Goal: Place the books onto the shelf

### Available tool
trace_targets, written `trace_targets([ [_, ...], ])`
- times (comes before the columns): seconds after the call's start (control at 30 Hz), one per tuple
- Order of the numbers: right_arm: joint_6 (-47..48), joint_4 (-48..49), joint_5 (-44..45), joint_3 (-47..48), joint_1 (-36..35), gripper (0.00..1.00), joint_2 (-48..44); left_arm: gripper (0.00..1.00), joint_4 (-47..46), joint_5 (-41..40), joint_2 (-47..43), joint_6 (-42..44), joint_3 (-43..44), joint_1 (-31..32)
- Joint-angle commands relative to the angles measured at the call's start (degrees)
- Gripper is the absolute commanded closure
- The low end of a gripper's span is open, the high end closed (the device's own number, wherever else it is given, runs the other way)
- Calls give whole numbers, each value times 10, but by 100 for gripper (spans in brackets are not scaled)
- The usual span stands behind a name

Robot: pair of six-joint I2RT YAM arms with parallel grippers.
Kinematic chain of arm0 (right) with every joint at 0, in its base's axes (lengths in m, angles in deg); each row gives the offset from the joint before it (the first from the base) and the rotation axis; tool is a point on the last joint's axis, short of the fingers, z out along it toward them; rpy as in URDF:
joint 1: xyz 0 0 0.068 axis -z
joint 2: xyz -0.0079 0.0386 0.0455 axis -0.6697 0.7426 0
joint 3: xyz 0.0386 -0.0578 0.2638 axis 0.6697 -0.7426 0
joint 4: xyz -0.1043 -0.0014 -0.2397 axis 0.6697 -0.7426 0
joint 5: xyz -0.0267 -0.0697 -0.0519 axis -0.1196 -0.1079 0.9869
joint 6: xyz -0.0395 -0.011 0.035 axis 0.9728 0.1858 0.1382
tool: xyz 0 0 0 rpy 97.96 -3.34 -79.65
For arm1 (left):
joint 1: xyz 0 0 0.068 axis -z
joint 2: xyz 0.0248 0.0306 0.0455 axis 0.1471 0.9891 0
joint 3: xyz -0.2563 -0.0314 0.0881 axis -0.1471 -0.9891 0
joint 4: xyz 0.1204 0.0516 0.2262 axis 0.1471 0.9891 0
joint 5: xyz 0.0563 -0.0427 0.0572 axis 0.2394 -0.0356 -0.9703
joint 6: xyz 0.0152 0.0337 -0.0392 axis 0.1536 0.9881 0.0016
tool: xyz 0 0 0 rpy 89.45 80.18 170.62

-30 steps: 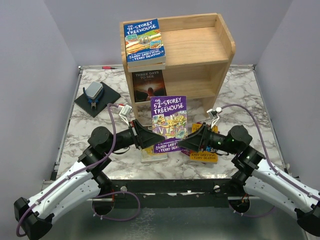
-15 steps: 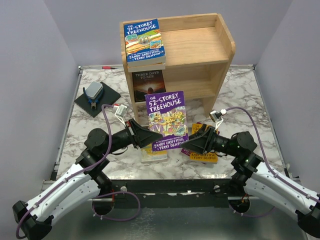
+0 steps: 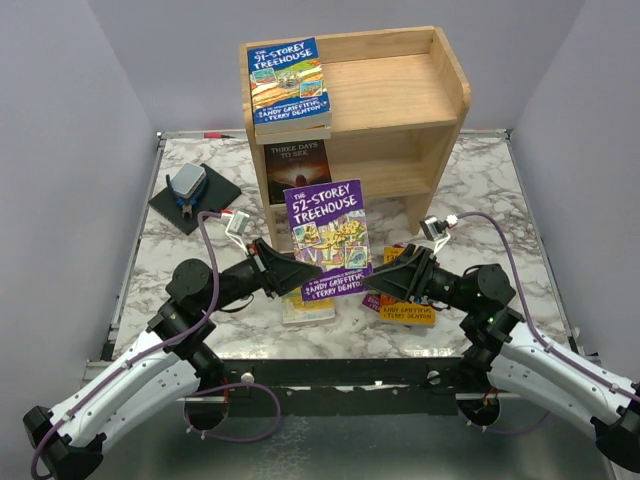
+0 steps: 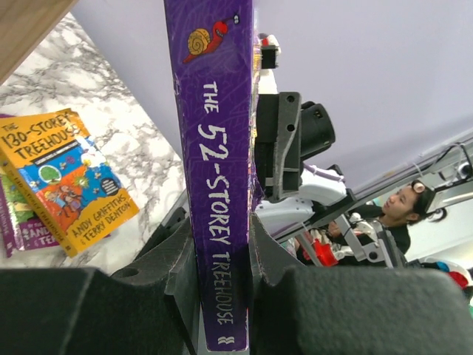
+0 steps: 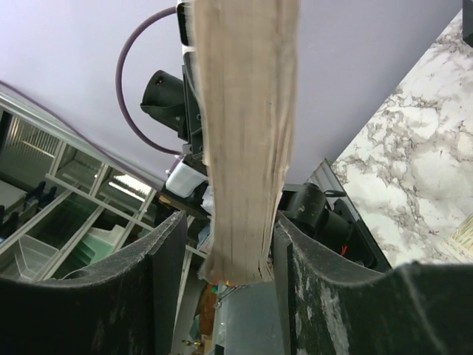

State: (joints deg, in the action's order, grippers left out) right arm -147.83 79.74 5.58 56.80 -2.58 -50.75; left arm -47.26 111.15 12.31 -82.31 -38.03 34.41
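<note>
The marble tabletop point(image 3: 480, 190) carries the wooden shelf point(image 3: 440, 110), which stands well beyond both grippers. A blue book point(image 3: 288, 82) lies on the shelf's top. The purple book point(image 3: 325, 235) stands raised between the two grippers, cover facing the top camera. An orange book point(image 3: 410, 308) lies flat beneath the right gripper. The left gripper point(image 3: 300, 272) is clamped on the purple book's spine. The right gripper point(image 3: 378, 283) straddles its page edge, jaws apart, with a sliver of gap on one side.
</note>
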Motion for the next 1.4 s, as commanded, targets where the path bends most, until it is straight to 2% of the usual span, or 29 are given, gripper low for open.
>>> trace_targets([
  [0.0,-2,36,37,5,-7,49,4,100,16,-19,-7,31,7,2],
  [0.13,8,32,50,16,-14,53,20,100,22,-25,-6,31,-1,2],
  [0.27,15,25,69,17,-20,68,30,100,24,-27,-3,26,-8,2],
  [0.37,16,18,87,12,-22,93,27,100,41,-43,-9,27,-11,2],
  [0.4,17,13,94,11,-22,99,25,100,46,-46,-11,28,-11,1],
  [0.5,21,-4,115,11,-23,99,14,99,64,-57,-11,30,-12,1],
  [0.57,28,-30,131,17,-23,99,8,84,82,-68,-8,35,-11,1],
  [0.63,42,-53,148,26,-23,99,3,76,107,-80,-6,50,-7,1],
  [0.73,61,-88,171,47,-23,99,3,48,163,-115,1,80,12,2],
  [0.8,70,-113,192,64,-22,99,7,33,206,-144,11,105,30,1],
  [0.83,73,-131,202,78,-22,99,10,13,234,-165,17,117,42,1],
  [0.87,77,-146,211,87,-22,99,14,2,264,-185,26,132,56,2],
  [1.0,91,-164,231,112,-22,99,27,1,356,-264,48,179,105,1],
  [1.17,104,-182,260,150,-22,99,59,1,421,-345,29,232,147,1],
  [1.37,117,-182,306,194,-22,99,109,1,488,-410,24,350,234,1],
])
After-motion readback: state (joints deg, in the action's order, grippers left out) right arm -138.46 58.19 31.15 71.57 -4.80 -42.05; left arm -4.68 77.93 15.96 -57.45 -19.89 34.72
